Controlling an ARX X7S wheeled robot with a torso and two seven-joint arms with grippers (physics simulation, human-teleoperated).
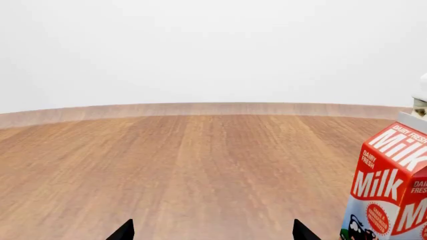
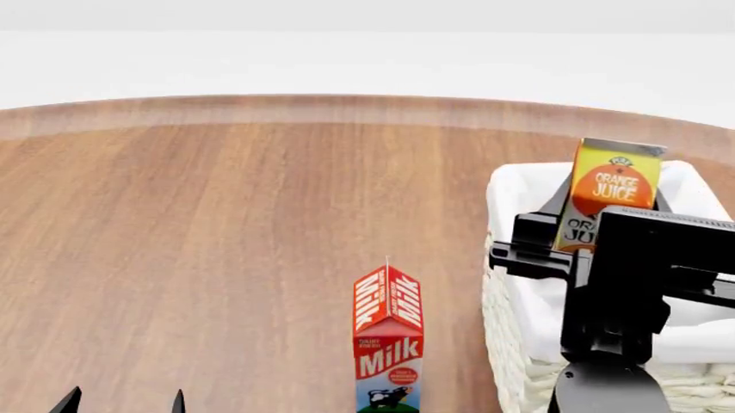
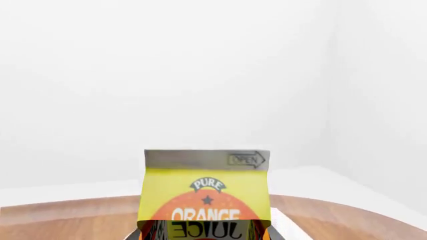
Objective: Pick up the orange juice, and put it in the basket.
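The orange juice carton [image 2: 614,185] is upright in my right gripper [image 2: 591,237], over the far part of the cream wicker basket [image 2: 502,194] at the right of the table. The gripper's black body hides the carton's lower half, so I cannot tell if it touches the basket's bottom. In the right wrist view the carton [image 3: 207,182] fills the space between the fingers of the right gripper [image 3: 203,236]. My left gripper [image 2: 124,403] is open and empty, low at the near left; in the left wrist view its gripper [image 1: 212,232] shows only two black tips over bare wood.
A red-and-white milk carton [image 2: 388,340] stands upright on the round wooden table [image 2: 230,215], just left of the basket; it also shows in the left wrist view [image 1: 390,190]. The table's far edge curves against a plain white background.
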